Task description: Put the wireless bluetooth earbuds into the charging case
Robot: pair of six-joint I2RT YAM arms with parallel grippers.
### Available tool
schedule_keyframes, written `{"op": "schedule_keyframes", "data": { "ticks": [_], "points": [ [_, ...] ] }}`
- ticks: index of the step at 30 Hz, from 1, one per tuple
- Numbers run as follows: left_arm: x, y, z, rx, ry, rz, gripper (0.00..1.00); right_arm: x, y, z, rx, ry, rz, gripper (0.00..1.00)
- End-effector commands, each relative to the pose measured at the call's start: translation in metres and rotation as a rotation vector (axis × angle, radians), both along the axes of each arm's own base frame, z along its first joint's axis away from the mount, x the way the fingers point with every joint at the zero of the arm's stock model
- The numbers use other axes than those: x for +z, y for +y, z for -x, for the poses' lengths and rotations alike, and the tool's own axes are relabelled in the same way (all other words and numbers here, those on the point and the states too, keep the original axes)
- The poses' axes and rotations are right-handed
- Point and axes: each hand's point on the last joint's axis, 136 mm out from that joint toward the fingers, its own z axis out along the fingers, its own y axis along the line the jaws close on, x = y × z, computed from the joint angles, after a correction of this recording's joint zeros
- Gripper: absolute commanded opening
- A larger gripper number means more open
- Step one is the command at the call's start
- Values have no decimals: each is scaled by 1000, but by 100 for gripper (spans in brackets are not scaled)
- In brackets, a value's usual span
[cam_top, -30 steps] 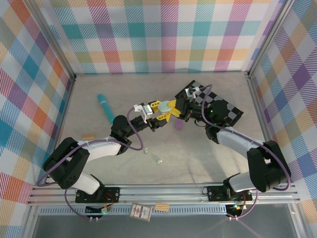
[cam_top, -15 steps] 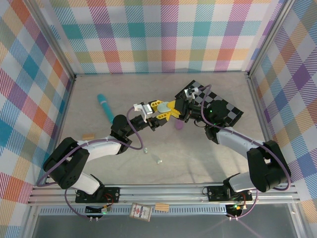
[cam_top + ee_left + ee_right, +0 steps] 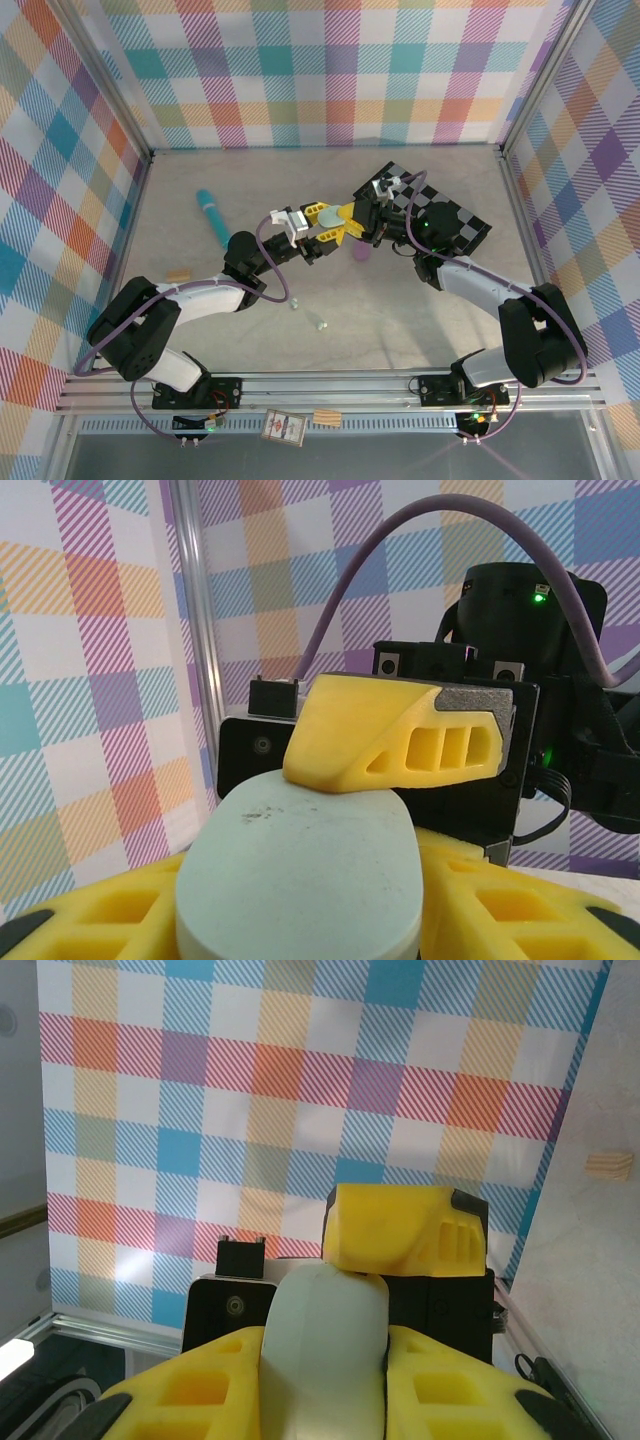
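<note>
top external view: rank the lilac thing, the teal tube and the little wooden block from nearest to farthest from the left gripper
From the left gripper, closed on the mint case:
1. lilac thing, just to its right
2. teal tube, off to the left
3. wooden block, farthest left, near the wall

Earbuds (image 3: 320,323) lie on the table (image 3: 400,325), before and left of the case (image 3: 300,880).

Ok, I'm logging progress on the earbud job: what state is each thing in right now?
mint case: held between both grippers, lid looks shut.
left gripper: shut on mint case.
right gripper: shut on mint case.
lilac case: lying on the table, not held.
earbuds: two loose on the table, uncased.
</note>
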Motion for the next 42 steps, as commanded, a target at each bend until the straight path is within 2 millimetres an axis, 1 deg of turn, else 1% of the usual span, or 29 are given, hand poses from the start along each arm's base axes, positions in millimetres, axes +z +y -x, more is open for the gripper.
{"op": "schedule_keyframes", "data": {
  "ticks": [1,9,14,17,20,22,25,27,28,30,33,36,39,42],
  "points": [
    [13,-7,15,-70,-82,15,50,18,-2,0,-22,-34,-44,13],
    [9,-9,14,-68,-92,1,52,22,-2,2,-9,-13,-49,12],
    [13,-9,17,-84,-94,8,47,18,-3,5,-13,-8,-28,12],
    [17,-8,19,-90,-96,14,46,18,-4,6,-18,-11,-23,12],
    [18,-8,19,-94,-94,19,40,17,-4,6,-20,-8,-20,12],
    [20,-8,20,-95,-97,22,39,16,-4,5,-21,-7,-13,13],
    [21,-7,21,-95,-95,24,39,13,-3,6,-26,-14,12,21],
    [21,-7,22,-97,-95,24,39,12,-4,6,-33,-24,41,32],
    [21,-6,22,-96,-94,23,39,12,-4,7,-39,-34,59,40],
    [19,-6,22,-96,-90,21,39,10,-6,7,-55,-54,100,51],
    [16,-5,23,-98,-80,18,39,10,-11,10,-87,-93,162,65],
    [13,-4,24,-107,-70,11,39,4,-17,13,-121,-147,289,75],
    [8,-4,26,-128,-52,-11,40,4,-28,18,-160,-285,438,83],
    [-1,-5,31,-176,-21,-59,40,8,-38,31,-133,-531,590,86]
  ]
}}
